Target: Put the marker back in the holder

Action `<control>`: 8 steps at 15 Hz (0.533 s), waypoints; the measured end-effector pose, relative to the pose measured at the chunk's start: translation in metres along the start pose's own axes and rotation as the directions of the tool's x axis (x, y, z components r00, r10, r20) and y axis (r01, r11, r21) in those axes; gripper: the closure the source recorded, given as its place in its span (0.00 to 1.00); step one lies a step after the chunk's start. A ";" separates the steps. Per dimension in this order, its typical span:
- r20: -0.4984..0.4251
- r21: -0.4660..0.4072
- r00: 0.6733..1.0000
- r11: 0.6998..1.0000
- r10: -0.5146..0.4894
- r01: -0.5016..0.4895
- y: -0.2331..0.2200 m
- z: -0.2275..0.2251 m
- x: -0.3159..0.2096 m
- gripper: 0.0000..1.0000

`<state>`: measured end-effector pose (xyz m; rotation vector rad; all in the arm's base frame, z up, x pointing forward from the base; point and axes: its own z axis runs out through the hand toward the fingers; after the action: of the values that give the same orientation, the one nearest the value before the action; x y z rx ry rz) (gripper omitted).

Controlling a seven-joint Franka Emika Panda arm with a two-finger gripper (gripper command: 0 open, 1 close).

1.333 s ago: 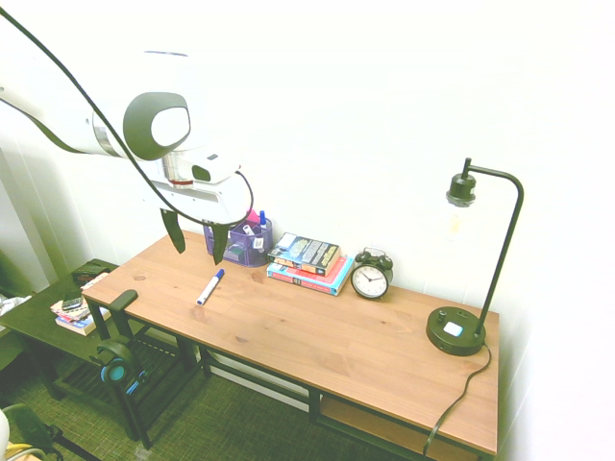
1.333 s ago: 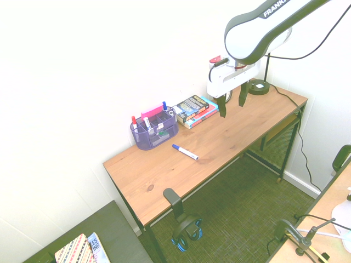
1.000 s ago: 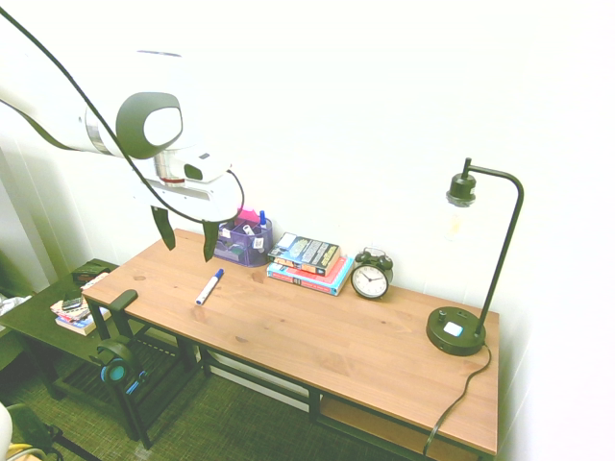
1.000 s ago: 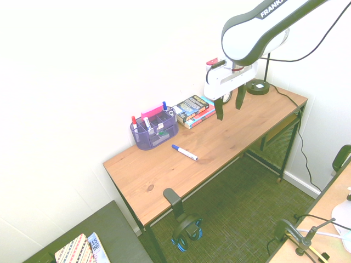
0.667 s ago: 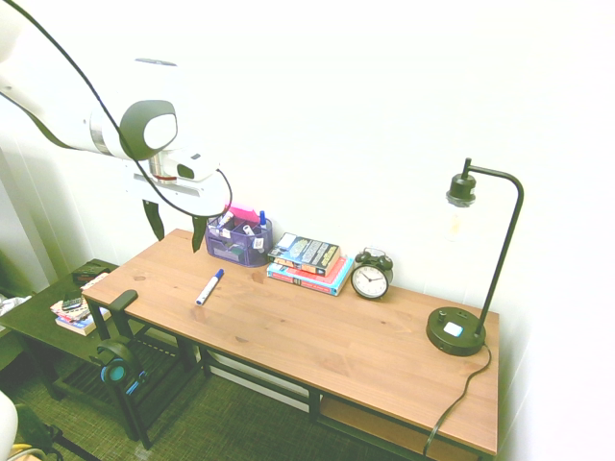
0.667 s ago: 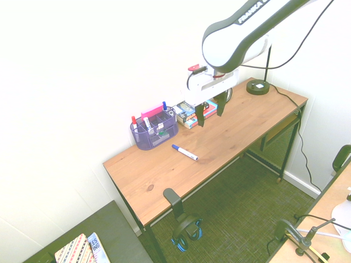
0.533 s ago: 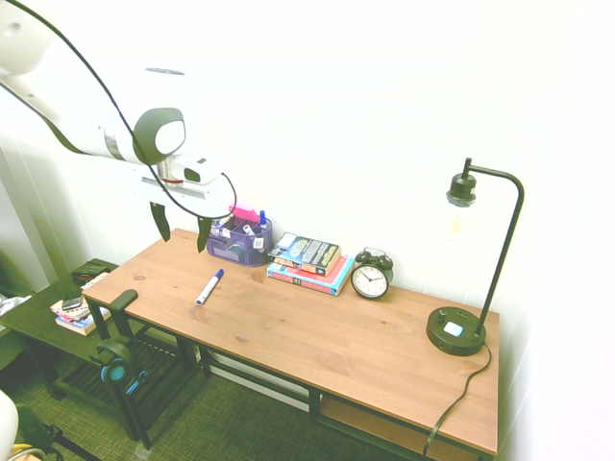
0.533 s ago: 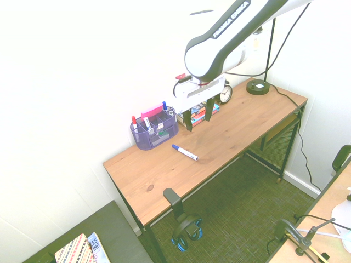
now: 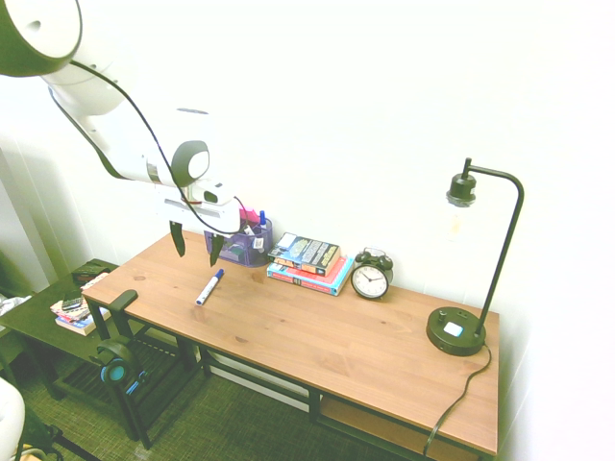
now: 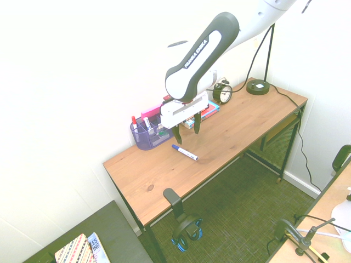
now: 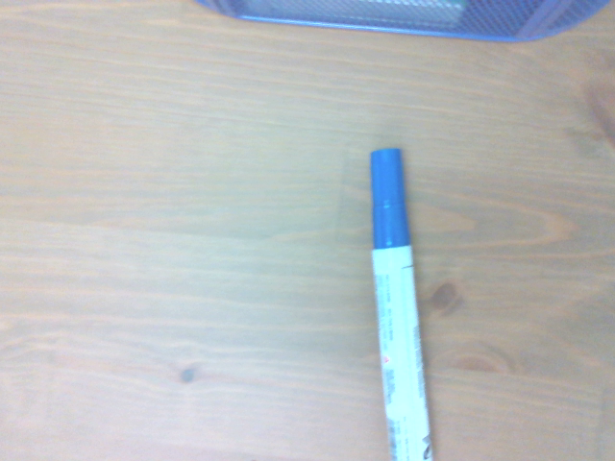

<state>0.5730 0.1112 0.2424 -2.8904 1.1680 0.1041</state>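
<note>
The marker, white-barrelled with a blue cap, lies flat on the wooden desk in front of the holder, a purple mesh organizer by the wall with pens and a pink item in it. In the second exterior view the marker lies just in front of the holder. My gripper hangs open above the marker, fingers pointing down, holding nothing; seen again as gripper. The wrist view looks down on the marker with the holder beyond its capped end.
A stack of books lies beside the holder, then an alarm clock and a black desk lamp at the far end. Headphones hang off the desk's near end, beside a low side table.
The arm has swung from above the books toward the holder end of the desk and lowered. The open gripper now hangs over the marker. The marker has not moved.
</note>
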 end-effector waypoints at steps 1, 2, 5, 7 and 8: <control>0.003 -0.017 1.000 1.000 -0.002 0.003 -0.003 0.010 0.002 0.00; 0.008 -0.032 1.000 0.999 -0.007 0.007 -0.007 0.016 0.002 0.00; 0.015 -0.057 1.000 0.998 -0.012 0.013 -0.016 0.025 0.005 0.00; 0.018 -0.069 1.000 0.998 -0.002 0.003 -0.017 0.030 0.014 0.00; 0.023 -0.076 1.000 0.997 0.003 -0.001 -0.019 0.034 0.018 0.00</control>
<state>0.5971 0.1137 0.2075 -2.9453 1.1888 0.1853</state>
